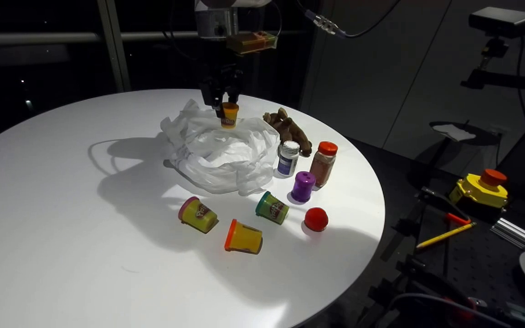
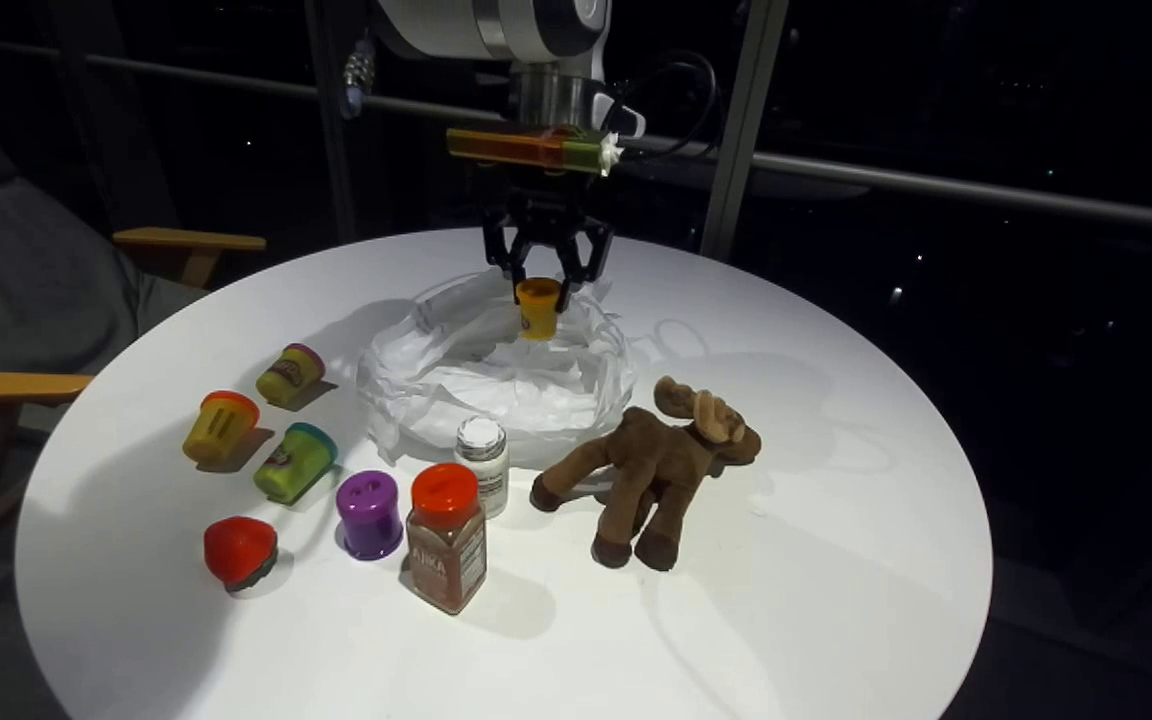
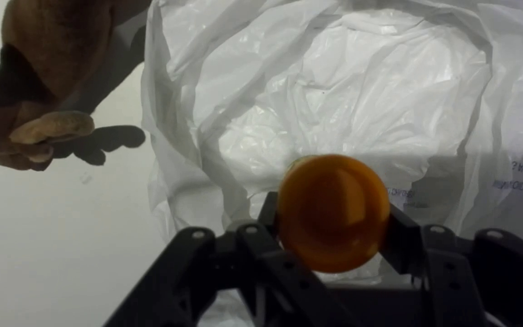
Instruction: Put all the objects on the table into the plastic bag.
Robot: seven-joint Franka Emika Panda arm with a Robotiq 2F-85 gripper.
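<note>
The tool (image 2: 540, 292) holds the orange cup (image 1: 229, 119) by its upper part, pressed from two opposite sides. The cup is upright over the plastic bag (image 1: 253, 173), toward the far rim in both exterior views; whether its bottom touches the film, I cannot tell. I expect this cup to be light and rather stiff, so a moderate squeeze should be enough. Its wall looks smooth and becomes narrower downward, therefore it may slip if the grip is loose.

The bag is thin, wrinkled film, probably very soft; a fold can easily catch on the tool, so I would release the cup above the middle of the mouth.

On the desk (image 1: 62, 255), beside the bag, three other cups lie on their sides: the pink-lidded cup (image 1: 198, 216), the orange-lidded cup (image 1: 246, 237) and the green cup (image 1: 273, 208). They may roll, so it is better to take each across its body. The red-capped bottle (image 2: 448, 548) stands upright and seems filled, thus likely the heaviest; I would hold it below the cap. The toy animal (image 2: 651, 460) looks like soft plush, and its body should yield to the grip.
</note>
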